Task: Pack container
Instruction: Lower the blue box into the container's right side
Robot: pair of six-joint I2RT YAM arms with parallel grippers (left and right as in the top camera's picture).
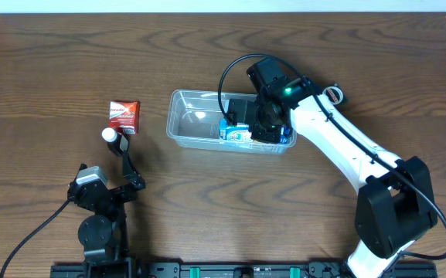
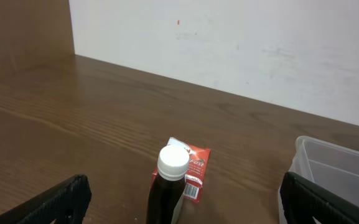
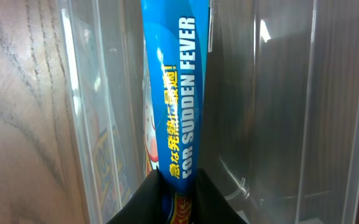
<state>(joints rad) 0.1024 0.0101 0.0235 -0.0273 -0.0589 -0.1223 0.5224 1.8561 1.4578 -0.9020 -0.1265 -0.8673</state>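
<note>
The clear plastic container lies mid-table; its corner shows at the right of the left wrist view. My right gripper reaches down into its right half, shut on a blue box marked "FOR SUDDEN FEVER", held on edge beside the container's wall. The blue box sits low inside the tub. My left gripper stands open at the table's left, its fingers wide either side of a dark bottle with a white cap.
A small red carton stands just behind the bottle, seen as the red carton in the left wrist view. A pale wall runs behind the table's far edge.
</note>
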